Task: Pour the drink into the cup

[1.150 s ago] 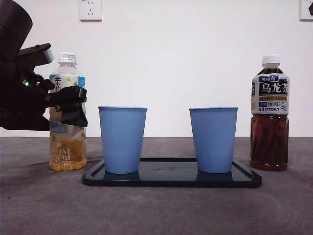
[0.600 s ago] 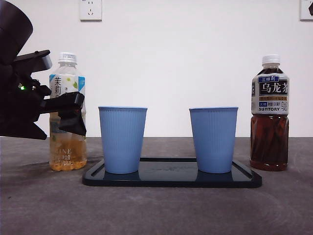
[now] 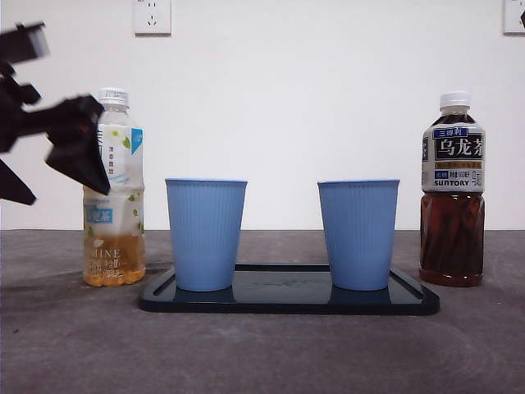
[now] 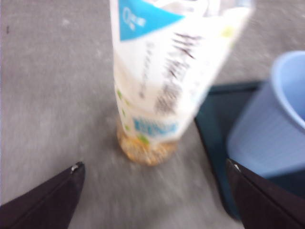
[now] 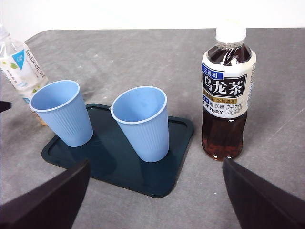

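Blurring left tool [image 3: 78, 152] beside jasmine bottle [image 3: 114, 193].

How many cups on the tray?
2: left cup nearest the jasmine tea bottle, right cup nearest the oolong bottle. Both upright on the tray.

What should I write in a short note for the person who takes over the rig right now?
Left claw: open, holding nothing, beside the pale tea bottle.
Right claw: open, waiting above the table.
Both blue cups, left cup and right cup, stand upright and empty on the dark tray. The dark tea bottle stands beside the tray, cap on.
Done: nothing poured.
Left: grasp a bottle, uncap, pour.
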